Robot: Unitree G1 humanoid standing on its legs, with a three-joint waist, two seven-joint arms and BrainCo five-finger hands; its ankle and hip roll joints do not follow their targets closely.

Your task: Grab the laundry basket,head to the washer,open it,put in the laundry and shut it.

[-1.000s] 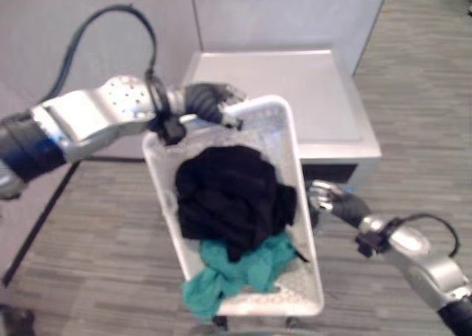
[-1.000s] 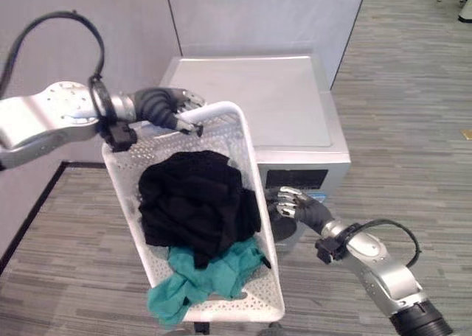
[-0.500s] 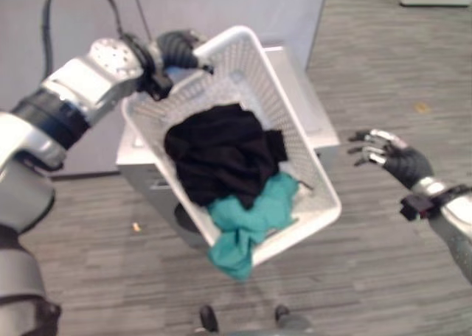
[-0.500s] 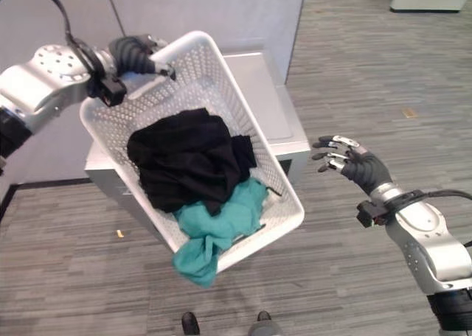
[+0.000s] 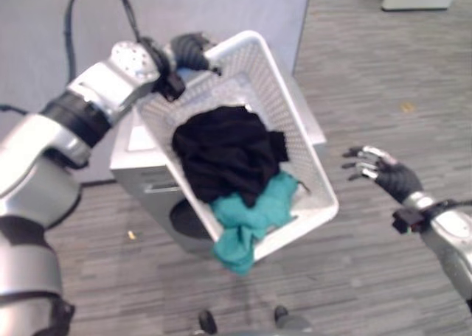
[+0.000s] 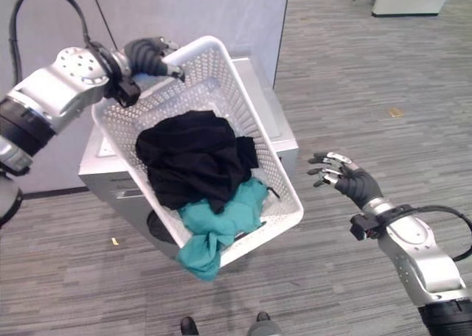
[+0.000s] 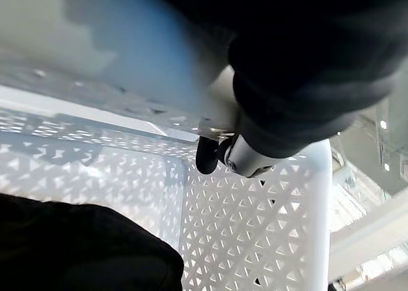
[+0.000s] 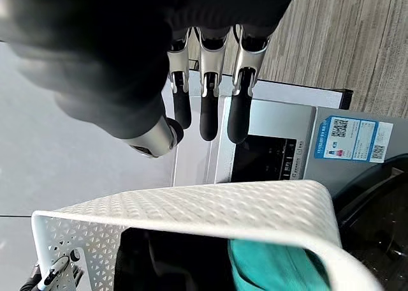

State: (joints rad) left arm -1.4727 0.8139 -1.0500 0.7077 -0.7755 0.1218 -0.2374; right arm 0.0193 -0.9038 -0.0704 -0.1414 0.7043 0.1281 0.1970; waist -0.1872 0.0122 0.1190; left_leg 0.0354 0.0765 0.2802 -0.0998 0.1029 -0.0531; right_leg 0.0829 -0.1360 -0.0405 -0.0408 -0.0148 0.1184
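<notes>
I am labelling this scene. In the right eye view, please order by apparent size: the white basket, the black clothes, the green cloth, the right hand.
1. white basket
2. black clothes
3. green cloth
4. right hand, though it may sit nearer the camera, so this comparison is unsure.

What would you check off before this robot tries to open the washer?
1. Basket held: the left robot hand curls round the rim of the laundry basket: ok.
2. Basket level: it tilts steeply: not ok.
3. Laundry secure: the black clothes sit inside, but the teal cloth hangs over the low edge: not ok.
4. Free hand: the right robot hand is open, holding nothing: ok.
5. Washer reachable: the basket covers its front: cannot tell.
6. Door state: hidden: cannot tell.
</notes>
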